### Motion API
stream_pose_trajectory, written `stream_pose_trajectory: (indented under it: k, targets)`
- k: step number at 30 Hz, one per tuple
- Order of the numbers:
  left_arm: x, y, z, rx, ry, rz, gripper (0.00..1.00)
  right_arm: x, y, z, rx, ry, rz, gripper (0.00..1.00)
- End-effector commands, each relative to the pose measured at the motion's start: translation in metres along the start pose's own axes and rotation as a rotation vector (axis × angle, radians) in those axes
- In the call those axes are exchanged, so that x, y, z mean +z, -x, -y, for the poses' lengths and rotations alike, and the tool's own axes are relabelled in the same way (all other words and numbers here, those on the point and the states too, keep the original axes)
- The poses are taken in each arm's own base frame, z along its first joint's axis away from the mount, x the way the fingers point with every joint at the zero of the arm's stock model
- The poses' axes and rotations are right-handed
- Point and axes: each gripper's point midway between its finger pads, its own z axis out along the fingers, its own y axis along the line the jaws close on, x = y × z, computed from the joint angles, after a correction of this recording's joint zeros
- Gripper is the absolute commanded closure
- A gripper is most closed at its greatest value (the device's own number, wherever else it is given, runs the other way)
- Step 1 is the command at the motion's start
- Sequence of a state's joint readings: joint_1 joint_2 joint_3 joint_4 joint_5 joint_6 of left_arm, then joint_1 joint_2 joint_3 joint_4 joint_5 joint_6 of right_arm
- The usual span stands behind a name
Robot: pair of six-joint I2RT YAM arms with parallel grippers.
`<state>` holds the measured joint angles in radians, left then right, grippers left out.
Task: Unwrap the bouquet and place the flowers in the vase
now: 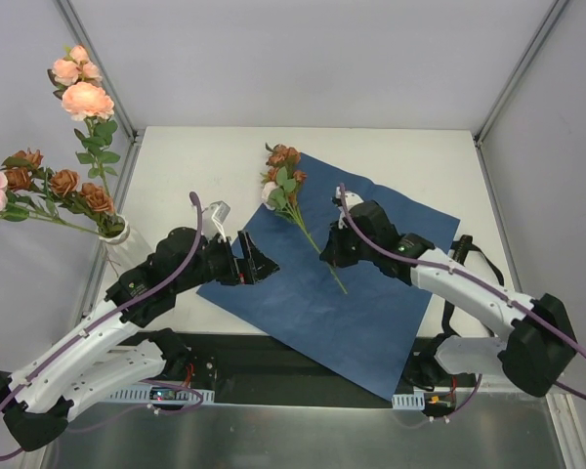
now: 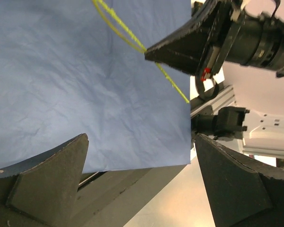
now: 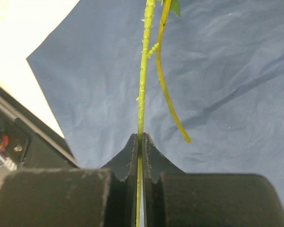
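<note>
Stem point(image 3: 142, 85) of a rust-orange flower spray ran straight ahead from the right gripper point(image 3: 140, 139), clamped between its closed jaws, blue paper point(image 1: 371, 313) beneath. The left gripper point(image 2: 139, 142) hung wide open over that sheet's edge, holding nothing; the vase point(image 1: 129, 237), with roses point(image 1: 83, 98) in it, stood well to its left.

White links point(image 1: 78, 360), black joints point(image 1: 542, 347), matte black left gripper point(image 2: 141, 137) and right gripper point(image 3: 140, 137), purple cables point(image 1: 194, 210) (one per arm).

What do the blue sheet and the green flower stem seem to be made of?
The blue sheet is probably thin paper: matte, with fine soft creases all over. The green stem is probably plastic: slightly glossy, even yellow-green, with small moulded-looking nubs, though a real stem cannot be ruled out.
</note>
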<state>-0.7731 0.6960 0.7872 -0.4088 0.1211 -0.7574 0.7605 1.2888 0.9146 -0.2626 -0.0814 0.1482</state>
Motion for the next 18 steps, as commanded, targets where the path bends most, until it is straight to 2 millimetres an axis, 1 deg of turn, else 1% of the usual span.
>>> stream_pose_trajectory:
  k: [1,3,5,6,7,10,12,13,14,15,16,17,18]
  targets:
    - [0.001,0.018,0.024,-0.034,-0.087,0.064,0.05,-0.019,0.012,-0.025,0.089,0.145,0.109,1.0]
    - [0.002,0.021,0.029,-0.038,-0.104,0.069,0.05,-0.024,0.013,-0.024,0.095,0.145,0.136,1.0]
    - [0.003,0.019,0.03,-0.045,-0.11,0.059,0.05,-0.022,0.007,-0.015,0.089,0.109,0.129,1.0]
    - [0.004,0.019,0.031,-0.046,-0.117,0.059,0.06,-0.018,0.0,-0.012,0.083,0.095,0.098,1.0]
    - [0.005,0.018,0.03,-0.049,-0.118,0.055,0.06,-0.017,-0.01,-0.013,0.055,0.113,0.049,0.99]
    - [0.005,0.013,0.029,-0.061,-0.125,0.044,0.06,-0.008,-0.031,-0.025,-0.002,0.206,-0.068,0.99]
    - [0.004,0.011,0.026,-0.069,-0.123,0.048,0.06,0.0,-0.037,-0.024,-0.017,0.201,-0.109,0.87]
    - [0.004,0.01,0.025,-0.07,-0.125,0.052,0.06,0.002,-0.04,-0.017,-0.02,0.164,-0.128,0.79]
    - [0.005,0.008,0.023,-0.073,-0.121,0.048,0.06,0.004,-0.039,-0.012,-0.042,0.138,-0.136,0.62]
    - [0.003,0.008,0.023,-0.075,-0.127,0.053,0.06,0.009,-0.031,-0.011,-0.054,0.114,-0.141,0.61]
    - [0.002,0.008,0.023,-0.077,-0.127,0.055,0.06,0.01,-0.032,-0.003,-0.062,0.064,-0.161,0.6]
    - [0.002,0.007,0.022,-0.078,-0.127,0.055,0.06,0.013,-0.028,0.0,-0.086,0.045,-0.166,0.6]
    - [0.0,0.007,0.023,-0.079,-0.135,0.058,0.06,0.019,-0.029,0.003,-0.09,0.024,-0.191,0.6]
